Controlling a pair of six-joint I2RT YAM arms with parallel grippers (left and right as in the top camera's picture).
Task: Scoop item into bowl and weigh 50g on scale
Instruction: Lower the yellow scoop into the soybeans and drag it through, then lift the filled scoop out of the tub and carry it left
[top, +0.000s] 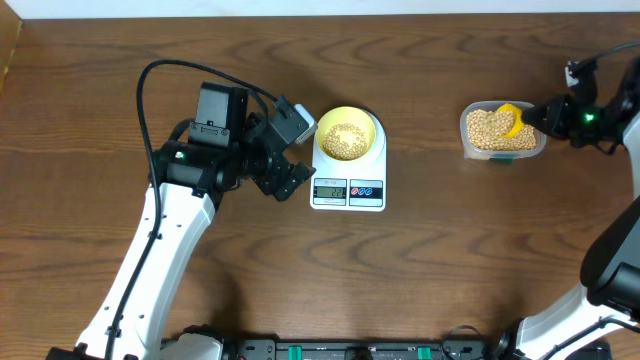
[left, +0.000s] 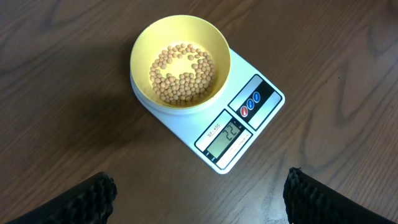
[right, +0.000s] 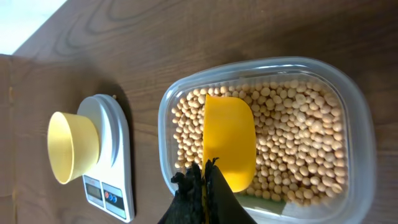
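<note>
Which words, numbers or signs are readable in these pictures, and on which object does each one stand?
"22": on the display of the scale.
"SF-400": small print beside that display, barely legible.
Marks on the red and blue buttons: too small to read.
No text on the bowl, tub or scoop.

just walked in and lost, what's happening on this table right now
The right gripper is shut on a yellow scoop resting in the clear tub of beans. The bowl sits on the scale with some beans already in it; the display seems to read 22. The left gripper hangs open beside the scale, holding nothing.
</note>
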